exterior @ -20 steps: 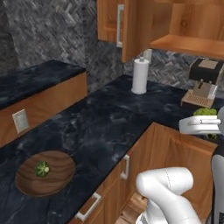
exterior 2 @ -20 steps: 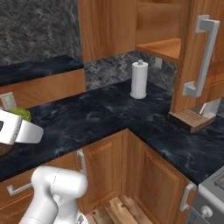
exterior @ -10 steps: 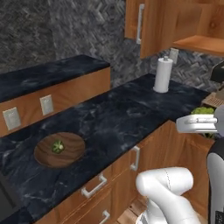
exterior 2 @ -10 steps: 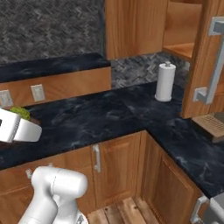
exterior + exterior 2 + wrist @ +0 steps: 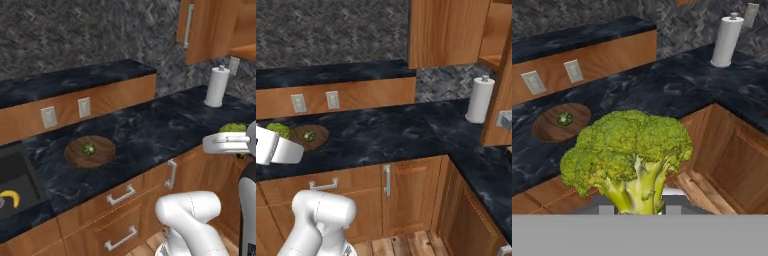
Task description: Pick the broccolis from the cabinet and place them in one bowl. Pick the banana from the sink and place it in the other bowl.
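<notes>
Dark marble counter (image 5: 150, 130) with a wooden bowl (image 5: 90, 151).
One small green vegetable (image 5: 89, 148) sits in that bowl; the gripper (image 5: 637, 207) clamps a bumpy broccoli (image 5: 629, 155) by its pale stalk.

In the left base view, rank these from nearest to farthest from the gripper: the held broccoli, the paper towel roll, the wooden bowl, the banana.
1. Held broccoli, in the gripper at the right edge.
2. Paper towel roll, on the counter behind it.
3. Wooden bowl, on the counter to the left.
4. Banana, in the sink, far left.
</notes>
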You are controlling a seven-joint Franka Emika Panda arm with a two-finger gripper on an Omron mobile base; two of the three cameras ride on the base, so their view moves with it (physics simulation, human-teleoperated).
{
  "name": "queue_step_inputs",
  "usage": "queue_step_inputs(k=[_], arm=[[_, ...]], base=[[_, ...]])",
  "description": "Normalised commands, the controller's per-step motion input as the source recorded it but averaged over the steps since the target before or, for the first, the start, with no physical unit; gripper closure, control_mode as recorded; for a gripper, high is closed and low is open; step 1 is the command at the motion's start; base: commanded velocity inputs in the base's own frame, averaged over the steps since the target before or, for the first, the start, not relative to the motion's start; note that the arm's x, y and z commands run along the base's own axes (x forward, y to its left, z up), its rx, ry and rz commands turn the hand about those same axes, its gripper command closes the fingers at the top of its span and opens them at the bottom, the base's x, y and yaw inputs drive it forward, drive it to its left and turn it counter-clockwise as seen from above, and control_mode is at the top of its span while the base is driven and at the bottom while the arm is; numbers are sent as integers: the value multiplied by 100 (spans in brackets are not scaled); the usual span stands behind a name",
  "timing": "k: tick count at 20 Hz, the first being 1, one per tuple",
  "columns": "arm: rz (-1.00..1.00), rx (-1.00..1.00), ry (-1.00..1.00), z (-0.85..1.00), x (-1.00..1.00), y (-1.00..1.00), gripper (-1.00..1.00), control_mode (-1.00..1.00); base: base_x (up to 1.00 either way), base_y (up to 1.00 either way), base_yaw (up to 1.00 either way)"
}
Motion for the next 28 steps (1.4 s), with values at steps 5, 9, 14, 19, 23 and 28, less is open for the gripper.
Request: queue_step_inputs(k=[5,9,14,19,23,28], arm=[[0,0,0,0,0,0,100,100],[0,0,0,0,0,0,100,100],[0,0,0,0,0,0,100,100],[0,0,0,0,0,0,100,100],[0,0,0,0,0,0,100,100],[0,0,0,0,0,0,100,100]], base=[[0,9,50],[0,6,50],[1,18,49],[40,14,22],[79,44,-5],[57,53,-11]])
